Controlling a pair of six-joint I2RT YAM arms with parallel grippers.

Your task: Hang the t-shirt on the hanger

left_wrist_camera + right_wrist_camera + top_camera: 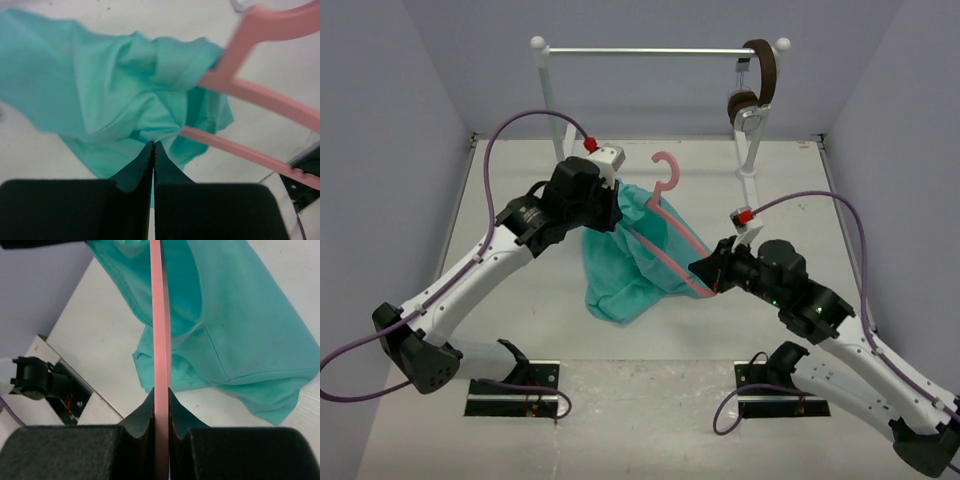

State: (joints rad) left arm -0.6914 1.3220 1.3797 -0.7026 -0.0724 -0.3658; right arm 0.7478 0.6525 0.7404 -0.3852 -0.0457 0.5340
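Observation:
The teal t-shirt (625,255) hangs bunched above the table, its lower part draping down to the surface. My left gripper (612,190) is shut on a fold of the t-shirt (125,100) at its upper left edge. The pink hanger (672,235) runs slanted through the fabric, hook up toward the rail. One hanger arm (260,95) enters the cloth. My right gripper (713,272) is shut on the hanger's lower end (161,340), the pink bar clamped between both fingers. The t-shirt (240,325) lies behind the bar in the right wrist view.
A white clothes rail (650,51) stands at the back of the table. Brown-and-silver headphones (756,85) hang on its right end. Grey walls close in the left, right and rear sides. Arm base plates (515,390) sit at the near edge.

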